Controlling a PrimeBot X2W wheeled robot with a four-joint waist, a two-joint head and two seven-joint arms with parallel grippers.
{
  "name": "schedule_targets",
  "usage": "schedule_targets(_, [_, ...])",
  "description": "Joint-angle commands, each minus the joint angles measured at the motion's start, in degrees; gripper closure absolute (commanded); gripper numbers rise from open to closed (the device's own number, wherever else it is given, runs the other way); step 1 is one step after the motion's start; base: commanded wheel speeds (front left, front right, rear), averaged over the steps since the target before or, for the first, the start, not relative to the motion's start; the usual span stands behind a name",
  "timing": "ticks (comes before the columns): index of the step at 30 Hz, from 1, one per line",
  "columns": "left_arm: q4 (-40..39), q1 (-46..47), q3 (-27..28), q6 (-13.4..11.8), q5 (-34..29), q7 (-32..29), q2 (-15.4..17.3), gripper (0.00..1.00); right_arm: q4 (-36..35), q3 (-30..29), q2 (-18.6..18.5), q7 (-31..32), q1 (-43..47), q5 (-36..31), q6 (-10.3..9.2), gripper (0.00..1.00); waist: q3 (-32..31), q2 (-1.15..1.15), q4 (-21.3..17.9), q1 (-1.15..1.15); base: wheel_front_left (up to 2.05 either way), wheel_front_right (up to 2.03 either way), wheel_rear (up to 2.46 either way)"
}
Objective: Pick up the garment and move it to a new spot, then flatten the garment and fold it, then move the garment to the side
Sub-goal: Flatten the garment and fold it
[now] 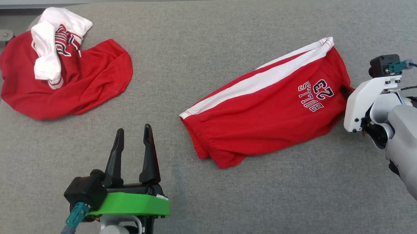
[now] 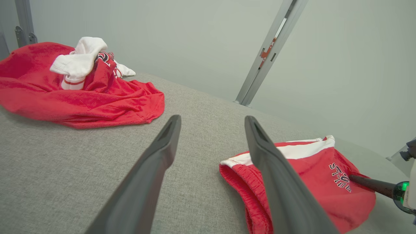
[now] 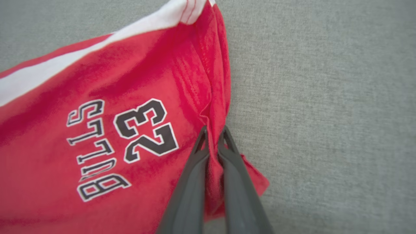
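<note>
Red shorts (image 1: 265,110) lie flat-ish on the grey table (image 1: 234,201), right of centre in the head view. Long axis slants from the gathered waistband (image 1: 199,139) at lower left up to the leg hem (image 3: 224,81) at upper right, white stripe along the far edge.

Right gripper (image 3: 213,135) sits at the hem end of that axis. Fingers are drawn together, with a fold of red cloth pinched between the tips. Grip is on the very edge, so my guess is it may slip under a hard pull.

Left gripper (image 1: 133,131) has its fingers spread, nothing between them. It is over bare table, to the left of the waistband and apart from it — the nearer arm for that end if a second hold is wanted.

Count:
- shorts, one
- crumpled red pile (image 1: 78,81) at far left with a white piece (image 1: 48,50) on top, one — whether one garment or two, cannot tell
- grippers, two
</note>
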State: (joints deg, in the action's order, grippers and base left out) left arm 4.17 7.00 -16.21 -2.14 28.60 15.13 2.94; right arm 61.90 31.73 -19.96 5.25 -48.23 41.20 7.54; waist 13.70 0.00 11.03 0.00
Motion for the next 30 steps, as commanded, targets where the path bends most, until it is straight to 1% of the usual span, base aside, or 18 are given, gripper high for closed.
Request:
schedule_targets(1, [0.23, -0.51, 0.2, 0.15, -0.1, 0.03, 0.01, 0.0, -0.41, -0.25, -0.07, -1.42, 1.35, 0.75, -0.1, 1.0, -0.9, 0.0, -1.83, 0.0, 0.0, 0.0, 0.0])
schedule_targets(6, [0.58, -0.64, 0.48, 0.11, -0.33, 0.03, 0.01, 0.0, -1.48, -1.27, -0.07, -6.25, 3.67, 3.02, -0.1, 1.0, -1.91, 0.0, -5.62, 0.0, 0.0, 0.0, 0.0])
schedule_targets(11, [0.83, -0.63, 0.95, 0.15, -0.32, 0.03, 0.02, 0.0, -2.69, -2.56, 0.69, -11.07, 7.22, 5.22, -0.1, 1.0, -2.51, 0.0, -9.6, 0.0, 0.0, 0.0, 0.0])
schedule_targets(17, [1.33, 0.09, 1.8, 0.4, -0.78, 0.03, 0.09, 0.0, -3.99, -3.7, 2.28, -15.6, 10.84, 6.7, -0.1, 1.0, -2.5, 0.0, -13.01, 0.0, 0.0, 0.0, 0.0])
schedule_targets(24, [2.35, 0.57, 2.37, 0.61, -1.35, 0.03, 0.1, 0.0, -5.02, -4.53, 3.69, -18.14, 12.89, 6.63, -0.1, 1.0, -2.66, 0.0, -14.64, 0.0, 0.0, 0.0, 0.0])
schedule_targets(30, [3.23, 1.08, 2.8, 0.8, -2.09, 0.03, 0.18, 0.0, -4.63, -5.24, 3.62, -18.69, 12.47, 5.84, -0.09, 1.0, -3.19, 0.0, -13.86, 0.0, 0.0, 0.0, 0.0])
